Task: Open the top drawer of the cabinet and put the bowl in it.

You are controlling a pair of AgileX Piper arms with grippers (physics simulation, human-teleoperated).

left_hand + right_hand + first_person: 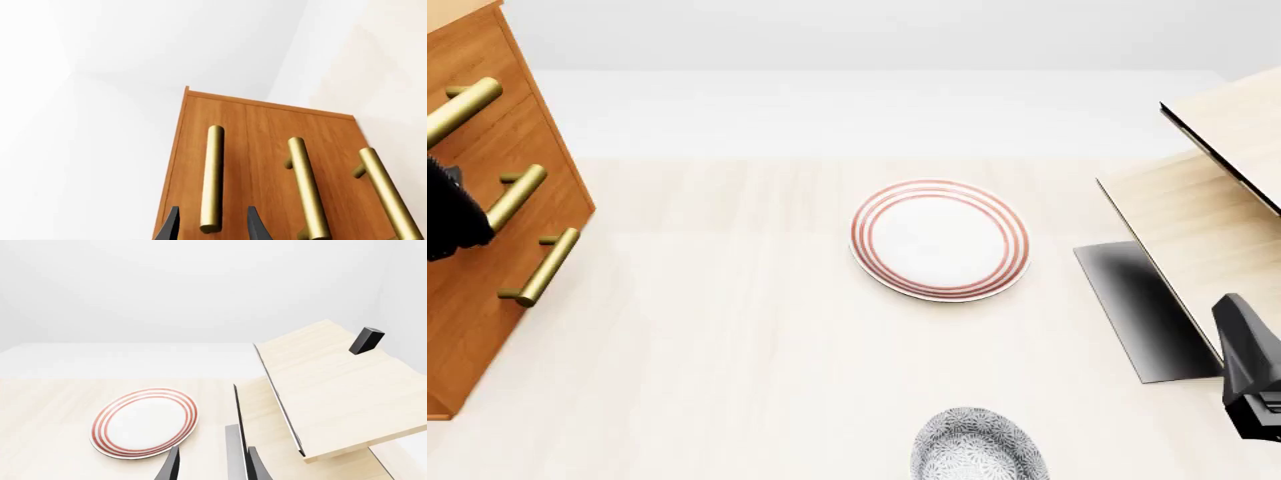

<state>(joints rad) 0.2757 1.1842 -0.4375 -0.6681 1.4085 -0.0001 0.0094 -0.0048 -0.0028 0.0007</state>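
The cabinet [481, 320] stands at the table's left edge, its three drawers looking shut. In the left wrist view my left gripper [213, 227] is open, with its two dark fingertips on either side of the top drawer's brass handle [212, 170]. From the front, the left gripper [451, 215] shows as a dark shape against the cabinet front, just below the top handle [461, 110]. The speckled bowl [978, 447] sits on the table at the near edge, right of centre. My right gripper [1250, 375] hangs at the right edge, open and empty [213, 467], to the right of the bowl.
A white plate with red rings [941, 238] lies mid-table, beyond the bowl. A pale light-wood structure [1214, 200] with a dark base slab [1141, 310] fills the right side. A small black block [367, 340] rests on its sloping top.
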